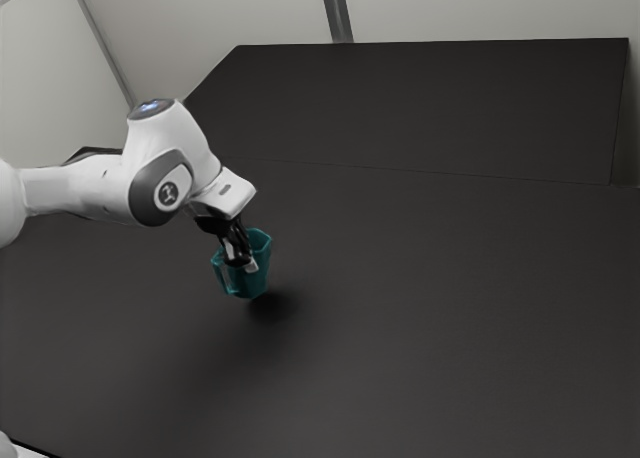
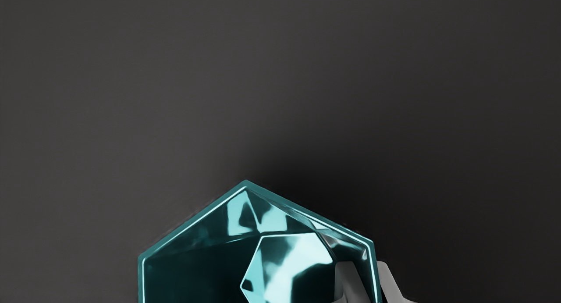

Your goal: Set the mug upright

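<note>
The teal faceted mug [image 1: 258, 278] is close to upright in the exterior view, its mouth up and slightly tilted, its handle toward the exterior view's left. Its base appears a little off the table, with a dark shadow beside it. My gripper [image 1: 242, 264] reaches down at the rim, shut on the mug's wall. From the wrist view, the mug [image 2: 193, 263] shows its open mouth and inner floor; the gripper [image 2: 373, 272] has one finger inside the wall and the other outside. The handle is hidden there.
The black tabletop [image 1: 430, 308] extends around the mug, with a raised-looking dark panel [image 1: 430, 108] toward its far side. Pale walls [image 1: 500, 8] and a grey post [image 1: 337, 8] stand behind it.
</note>
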